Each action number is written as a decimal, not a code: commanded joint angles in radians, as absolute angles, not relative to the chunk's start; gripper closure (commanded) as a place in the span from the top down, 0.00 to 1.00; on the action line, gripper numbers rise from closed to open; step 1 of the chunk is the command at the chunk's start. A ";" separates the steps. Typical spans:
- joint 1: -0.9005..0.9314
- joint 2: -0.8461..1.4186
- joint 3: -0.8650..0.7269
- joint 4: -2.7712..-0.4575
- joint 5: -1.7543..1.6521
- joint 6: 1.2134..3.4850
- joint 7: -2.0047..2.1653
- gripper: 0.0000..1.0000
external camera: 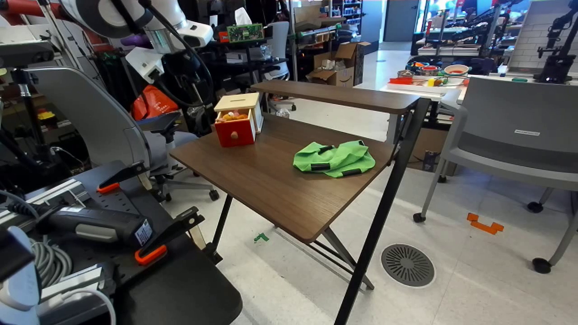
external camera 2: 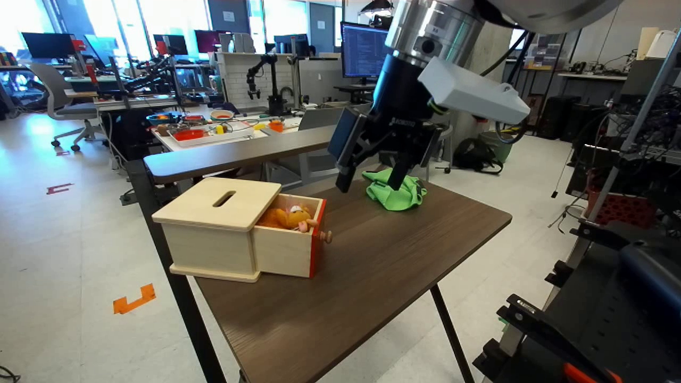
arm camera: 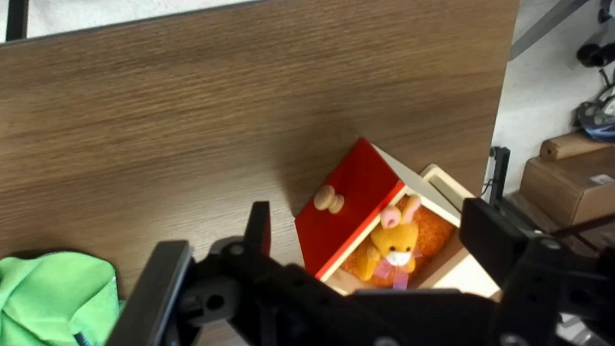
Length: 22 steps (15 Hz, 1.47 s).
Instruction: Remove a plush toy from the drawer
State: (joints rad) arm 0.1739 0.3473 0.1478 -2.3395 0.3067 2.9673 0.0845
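The plush toy, a yellow-orange rabbit with pink ears and a purple ribbon (arm camera: 396,240), lies in the pulled-out drawer on fuzzy orange material. It also shows in both exterior views (external camera: 232,116) (external camera 2: 298,217). The drawer (external camera 2: 284,255) has a red front (arm camera: 343,206) with a round wooden knob and sticks out of a pale wooden box (external camera 2: 207,250). My gripper (external camera 2: 371,182) is open and empty in the air, above table height and beyond the drawer front. In the wrist view the toy shows between the spread fingers (arm camera: 367,216), apart from them.
The box stands on a brown table (external camera: 271,180), near its raised shelf (external camera 2: 239,154). A crumpled green cloth (external camera: 334,158) lies on the tabletop; it also shows in the wrist view (arm camera: 57,298). A black cart (external camera: 180,280) with clamps and a grey chair (external camera: 519,131) stand nearby.
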 commanded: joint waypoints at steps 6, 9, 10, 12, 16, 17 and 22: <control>0.210 0.506 0.099 -2.221 0.276 3.216 0.228 1.00; 0.222 0.563 0.105 -2.150 0.271 3.183 0.230 1.00; 0.239 0.578 0.092 -2.131 0.265 3.172 0.229 1.00; 0.267 0.597 0.081 -2.099 0.252 3.157 0.222 1.00; 0.270 0.629 0.102 -2.039 0.195 3.093 0.187 1.00; 0.260 0.631 0.114 -2.025 0.177 3.064 0.176 1.00; 0.205 0.635 0.153 -1.972 0.124 3.013 0.103 1.00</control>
